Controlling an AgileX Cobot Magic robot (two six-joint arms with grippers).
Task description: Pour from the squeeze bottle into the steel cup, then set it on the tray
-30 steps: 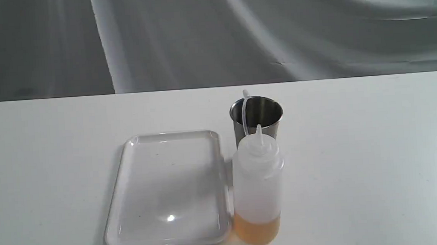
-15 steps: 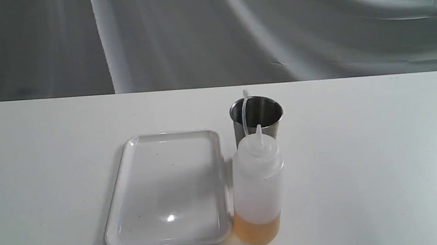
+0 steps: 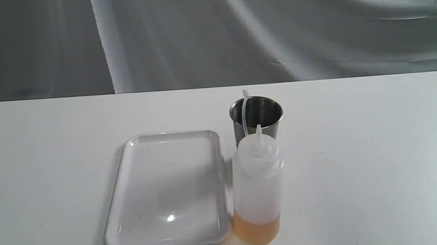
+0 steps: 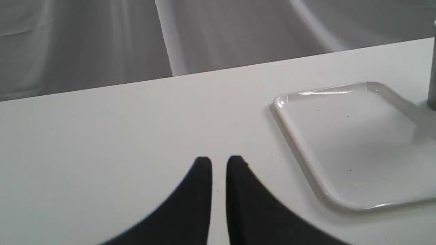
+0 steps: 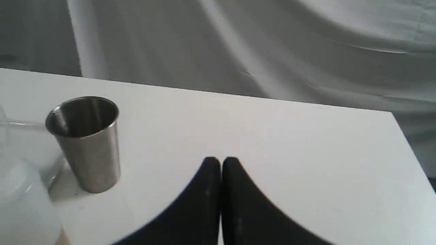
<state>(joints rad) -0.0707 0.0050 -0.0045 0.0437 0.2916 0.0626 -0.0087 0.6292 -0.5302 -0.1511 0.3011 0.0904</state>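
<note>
The squeeze bottle [image 3: 258, 185] stands upright on the white table [image 3: 360, 166], just beside the tray's right long edge and close to its near corner; a shallow band of amber liquid [image 3: 257, 231] sits at its base, the rest of the translucent body looking milky; its cone nozzle [image 3: 259, 133] points straight up, and the thin cap strap [image 3: 244, 113] arcs up from the shoulder across the front of the cup

The steel cup [image 3: 258, 114] stands upright directly behind the bottle, mouth open to the top, its lower half hidden by the bottle's cap in the exterior view; whether bottle and cup touch cannot be told from there; in the right wrist view the cup [image 5: 88, 146] stands alone on the table with the blurred white bottle [image 5: 20, 204] nearer the camera

The tray [image 3: 165, 187] lies flat to the left of both, glossy with one bright glint on its floor

The left gripper [image 4: 219, 163] hangs above bare table, well apart from the tray [image 4: 299, 143]; its dark fingers [image 4: 203, 170] are drawn nearly together (only a narrow slit shows between them) and grip nothing; the right gripper [image 5: 221, 163] hangs over open table to the side of the cup, apart from it, its fingers [image 5: 209, 177] pressed together with nothing between them

A grey draped cloth [image 3: 235, 33] fills the background behind the table
</note>
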